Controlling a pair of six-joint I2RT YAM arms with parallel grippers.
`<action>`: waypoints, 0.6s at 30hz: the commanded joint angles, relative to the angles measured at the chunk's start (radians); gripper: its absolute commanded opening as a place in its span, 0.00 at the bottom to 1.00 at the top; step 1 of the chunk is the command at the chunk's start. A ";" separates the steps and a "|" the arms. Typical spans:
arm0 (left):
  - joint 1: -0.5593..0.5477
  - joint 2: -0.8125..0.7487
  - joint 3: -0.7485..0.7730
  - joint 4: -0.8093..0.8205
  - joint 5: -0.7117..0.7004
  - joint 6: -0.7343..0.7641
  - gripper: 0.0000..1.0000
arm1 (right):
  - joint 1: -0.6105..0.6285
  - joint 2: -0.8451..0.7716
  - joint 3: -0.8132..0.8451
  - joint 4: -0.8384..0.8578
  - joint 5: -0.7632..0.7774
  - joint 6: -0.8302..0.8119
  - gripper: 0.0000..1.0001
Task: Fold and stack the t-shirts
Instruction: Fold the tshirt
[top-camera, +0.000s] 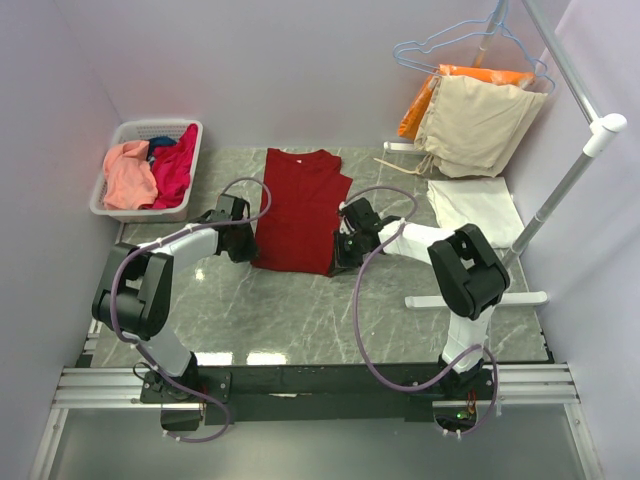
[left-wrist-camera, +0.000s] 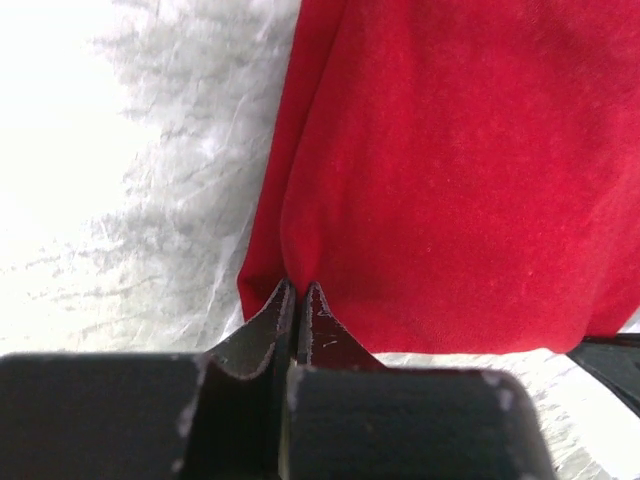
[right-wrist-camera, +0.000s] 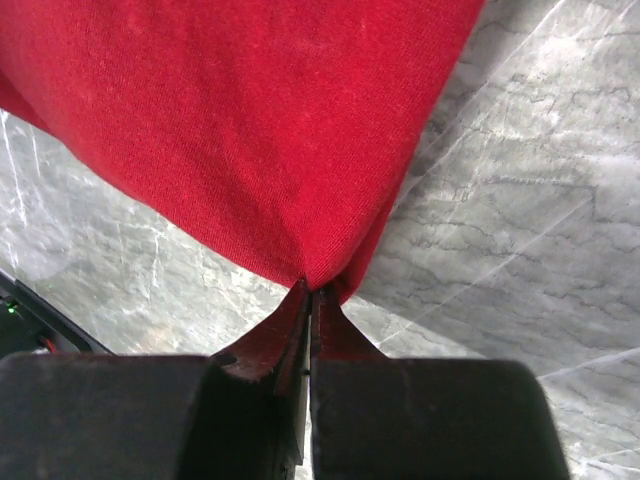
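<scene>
Tightly, the left fingers (left-wrist-camera: 299, 292) are clamped together on the 7 o'clock hem corner of the dark red t-shirt (top-camera: 300, 205), while the right fingers (right-wrist-camera: 312, 295) are pinched closed on its 5 o'clock corner. The shirt is spread at the centre of the marble desk (top-camera: 300, 320), collar towards 12 o'clock. A folded cream-white t-shirt (top-camera: 475, 208) is laid at 2 o'clock. A basket (top-camera: 140, 212) holding a salmon-pink t-shirt (top-camera: 128, 178) and a magenta t-shirt (top-camera: 177, 165) is set at 10 o'clock.

Basket (top-camera: 140, 212) left, rack pole (top-camera: 560, 190) right
</scene>
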 joint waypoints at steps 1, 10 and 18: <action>0.003 -0.023 0.029 -0.082 -0.011 0.013 0.01 | 0.014 -0.013 0.013 -0.023 0.010 -0.013 0.00; -0.011 -0.153 -0.040 -0.273 0.015 -0.016 0.01 | 0.026 -0.168 -0.115 -0.074 0.027 -0.012 0.00; -0.124 -0.265 -0.101 -0.393 0.030 -0.127 0.01 | 0.110 -0.368 -0.278 -0.123 0.013 0.034 0.00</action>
